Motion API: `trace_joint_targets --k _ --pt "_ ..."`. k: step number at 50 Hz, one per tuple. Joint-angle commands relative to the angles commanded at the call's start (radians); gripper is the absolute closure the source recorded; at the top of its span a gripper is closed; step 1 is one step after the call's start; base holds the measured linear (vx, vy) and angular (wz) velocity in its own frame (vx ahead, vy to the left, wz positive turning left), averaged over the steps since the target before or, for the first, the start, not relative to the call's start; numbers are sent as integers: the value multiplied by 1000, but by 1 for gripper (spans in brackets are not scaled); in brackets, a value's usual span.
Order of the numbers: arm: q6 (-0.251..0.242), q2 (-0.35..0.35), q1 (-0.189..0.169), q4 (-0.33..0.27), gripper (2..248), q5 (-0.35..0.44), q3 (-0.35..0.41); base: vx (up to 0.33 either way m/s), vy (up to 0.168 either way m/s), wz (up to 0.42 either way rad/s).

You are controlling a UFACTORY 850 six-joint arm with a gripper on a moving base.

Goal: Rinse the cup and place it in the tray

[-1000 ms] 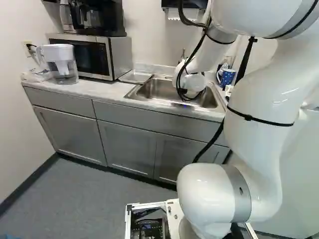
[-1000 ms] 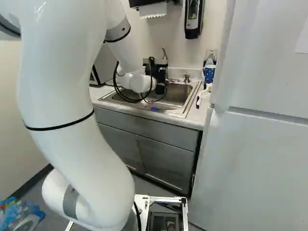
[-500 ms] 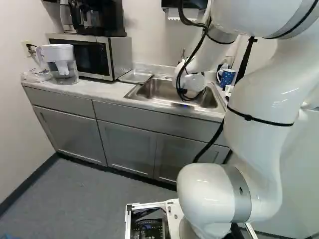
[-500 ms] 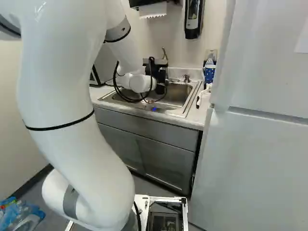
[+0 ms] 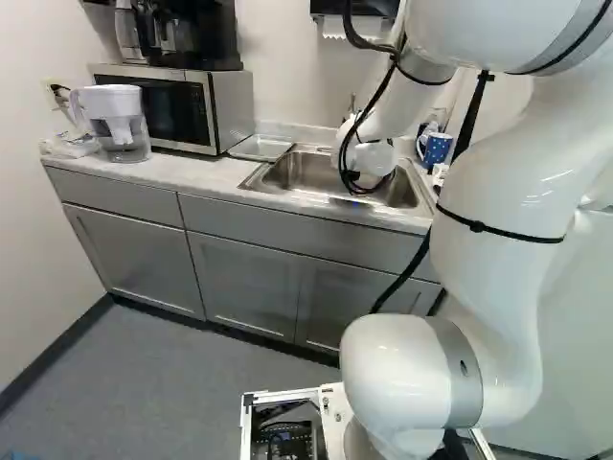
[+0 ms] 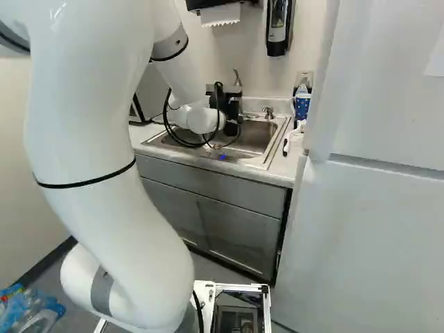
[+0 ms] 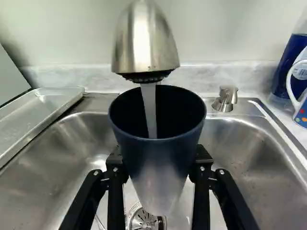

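Note:
In the right base view my gripper (image 6: pixel 232 119) is a black shape over the sink, its fingertips hard to make out. The wrist view shows the gripper (image 7: pixel 158 165) shut on a dark blue cup (image 7: pixel 158 165), one finger at each side. The cup stands mouth up, narrowing downward, above the sink basin. A metal faucet (image 7: pixel 145 40) hangs over its mouth, and water runs from it into the cup. The shallow tray (image 7: pixel 45 112) lies on the counter beside the sink; the left base view shows this tray (image 5: pixel 261 148) between microwave and sink.
The sink (image 5: pixel 305 174) is steel, with a drain (image 7: pixel 142 219) below the cup. A soap pump (image 7: pixel 225 98) stands behind the basin. A spotted blue mug (image 5: pixel 436 148) and a blue bottle (image 7: pixel 290 60) are beside the sink. Microwave (image 5: pixel 220 110) and pitcher (image 5: pixel 117 125) stand farther along.

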Motion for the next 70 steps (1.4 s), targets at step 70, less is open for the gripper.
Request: trace_joint_targets --k 70 --pt "0 0 0 0 125 0 0 0 0 0"
